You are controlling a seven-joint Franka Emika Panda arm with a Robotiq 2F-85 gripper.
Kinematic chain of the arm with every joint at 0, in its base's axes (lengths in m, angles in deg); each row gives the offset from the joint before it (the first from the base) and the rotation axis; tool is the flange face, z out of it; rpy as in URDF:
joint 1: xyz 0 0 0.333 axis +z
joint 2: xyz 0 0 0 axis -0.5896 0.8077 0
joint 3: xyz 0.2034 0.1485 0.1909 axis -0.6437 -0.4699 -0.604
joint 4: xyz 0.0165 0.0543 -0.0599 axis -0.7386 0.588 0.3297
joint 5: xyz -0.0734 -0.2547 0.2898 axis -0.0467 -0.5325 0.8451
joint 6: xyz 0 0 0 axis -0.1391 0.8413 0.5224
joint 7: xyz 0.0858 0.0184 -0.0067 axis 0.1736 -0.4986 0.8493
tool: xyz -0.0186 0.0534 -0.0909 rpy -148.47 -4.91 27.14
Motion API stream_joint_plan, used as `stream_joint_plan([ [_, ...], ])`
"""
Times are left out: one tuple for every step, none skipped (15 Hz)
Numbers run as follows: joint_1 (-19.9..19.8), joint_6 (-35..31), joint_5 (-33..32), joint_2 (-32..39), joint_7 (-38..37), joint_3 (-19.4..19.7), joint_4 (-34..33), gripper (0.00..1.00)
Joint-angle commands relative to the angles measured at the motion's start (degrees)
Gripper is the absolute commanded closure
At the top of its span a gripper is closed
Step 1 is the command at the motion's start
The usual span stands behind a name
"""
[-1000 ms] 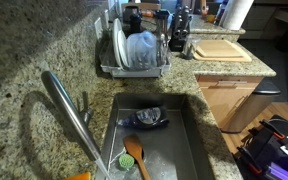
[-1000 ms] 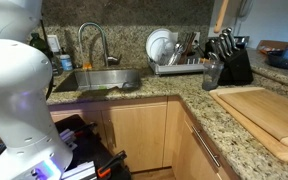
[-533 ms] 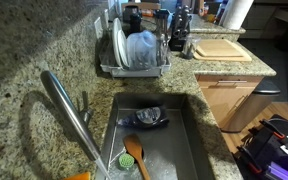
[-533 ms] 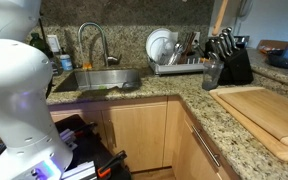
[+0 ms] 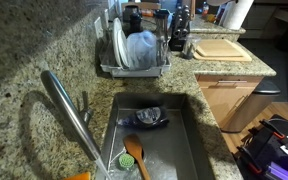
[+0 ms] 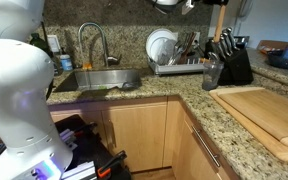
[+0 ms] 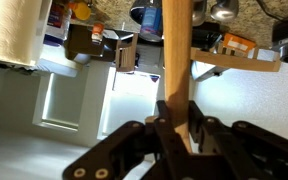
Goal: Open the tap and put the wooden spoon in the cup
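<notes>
The tap [image 5: 69,115] is a slanted steel spout over the sink [image 5: 196,130], with a slim lever [image 5: 84,103] at its base; it also shows in an exterior view [image 6: 91,35]. A wooden spoon [image 5: 134,157] with an oval head lies in the sink. My gripper [image 7: 174,125] is shut on a straight orange-brown wooden handle [image 7: 176,50] whose end is out of view. The gripper [image 6: 174,4] shows only at the top edge, high above the counter. A clear cup stands beside the knife block.
A dish rack [image 5: 134,55] with plates stands behind the sink, also in an exterior view [image 6: 174,55]. A knife block [image 6: 229,62] and cutting boards [image 5: 222,50] [image 6: 269,110] sit on the granite counter. A dark item [image 5: 147,118] lies in the sink.
The gripper has come into an exterior view at the top edge, where it was not visible before. The sink, the tap and the spoon in the sink have not moved.
</notes>
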Motion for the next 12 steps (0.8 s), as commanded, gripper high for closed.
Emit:
stream_joint_plan([
  [0.0,0.0,0.0,-0.01,0.0,-0.01,-0.02,0.77],
  [-0.01,0.01,0.0,-0.01,0.0,-0.01,-0.07,0.94],
  [0.73,0.16,-0.72,-0.61,-0.42,0.33,1.11,0.94],
  [1.2,0.32,-1.21,-1.05,-0.5,0.57,1.92,0.94],
  [1.7,0.38,-1.76,-1.71,-0.62,0.83,3.09,0.94],
  [2.14,0.49,-2.19,-2.11,-0.62,1.04,3.93,0.94],
  [2.45,0.51,-2.43,-2.44,-0.47,1.16,4.79,0.94],
  [-1.05,2.44,-6.98,-4.21,-1.84,-4.44,4.92,0.94],
  [-1.43,2.99,-8.68,-4.62,-1.9,-5.4,5.76,0.94],
  [-2.64,4.13,-10.6,-5.6,-2.36,-7.84,6.67,0.94],
  [-4.03,5.07,-12.4,-6.37,-2.54,-10.17,7.48,0.94],
  [-5.71,6.11,-13.76,-6.78,-2.8,-12.72,7.57,0.94],
])
